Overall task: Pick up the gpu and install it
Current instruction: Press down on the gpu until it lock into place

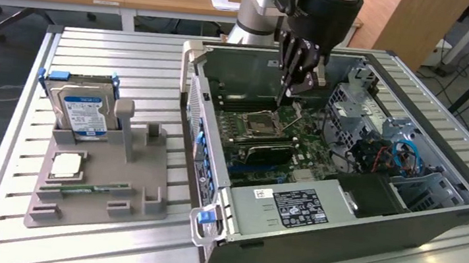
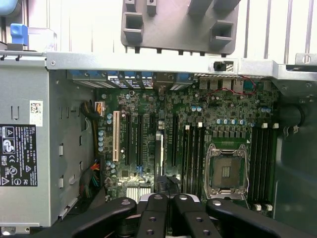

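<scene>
Fingers (image 2: 154,208) nearly closed above gpu (image 2: 158,153) top edge, gpu upright inside computer case (image 1: 436,224), just beside processor socket (image 2: 226,171).

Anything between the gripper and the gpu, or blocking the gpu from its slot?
Nothing visible. The gpu stands edge-on among the expansion slots of the motherboard, directly under the gripper. No cable or part crosses between them.
</scene>
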Robot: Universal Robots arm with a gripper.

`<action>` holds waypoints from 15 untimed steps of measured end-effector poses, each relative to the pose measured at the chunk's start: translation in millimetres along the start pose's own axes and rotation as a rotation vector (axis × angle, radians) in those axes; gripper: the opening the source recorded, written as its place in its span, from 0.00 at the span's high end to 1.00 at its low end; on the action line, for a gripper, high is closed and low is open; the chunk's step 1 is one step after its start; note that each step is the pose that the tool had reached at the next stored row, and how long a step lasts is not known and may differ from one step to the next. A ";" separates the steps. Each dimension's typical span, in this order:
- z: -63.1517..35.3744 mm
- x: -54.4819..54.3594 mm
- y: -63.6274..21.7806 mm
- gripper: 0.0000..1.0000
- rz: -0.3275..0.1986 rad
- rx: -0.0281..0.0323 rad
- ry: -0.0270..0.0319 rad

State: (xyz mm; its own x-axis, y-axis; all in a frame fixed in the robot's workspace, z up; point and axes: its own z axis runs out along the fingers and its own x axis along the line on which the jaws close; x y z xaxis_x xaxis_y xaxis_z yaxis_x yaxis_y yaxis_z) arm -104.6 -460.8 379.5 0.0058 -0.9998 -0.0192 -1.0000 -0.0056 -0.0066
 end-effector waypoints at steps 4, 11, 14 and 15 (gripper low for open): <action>0.0 0.0 0.0 0.90 0.000 0.0000 0.0001; 2.9 0.1 0.1 0.90 0.000 -0.0002 -0.0004; 8.5 0.2 0.1 0.90 0.000 -0.0004 -0.0009; 10.2 0.2 0.1 0.90 0.000 -0.0004 -0.0008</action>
State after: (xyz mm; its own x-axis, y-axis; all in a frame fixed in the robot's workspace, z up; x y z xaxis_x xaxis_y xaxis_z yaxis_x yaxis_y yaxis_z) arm -104.6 -460.8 369.3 0.0057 -0.9998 -0.0201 -1.0000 -0.0056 -0.0061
